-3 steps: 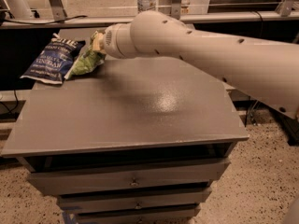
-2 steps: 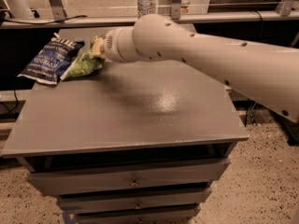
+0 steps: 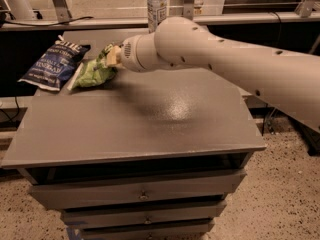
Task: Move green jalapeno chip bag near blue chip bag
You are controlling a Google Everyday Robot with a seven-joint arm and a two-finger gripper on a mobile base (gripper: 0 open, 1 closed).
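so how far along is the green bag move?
Looks done: the green jalapeno chip bag lies right beside the blue chip bag at the far-left corner of the table. In hand: nothing; the tool is opening at the green bag's top edge. Left: back the arm off.

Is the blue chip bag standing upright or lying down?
Lying down: the crinkly dark blue chip bag rests face-up on the grey table, far-left corner. The gripper is at the crinkly green bag.
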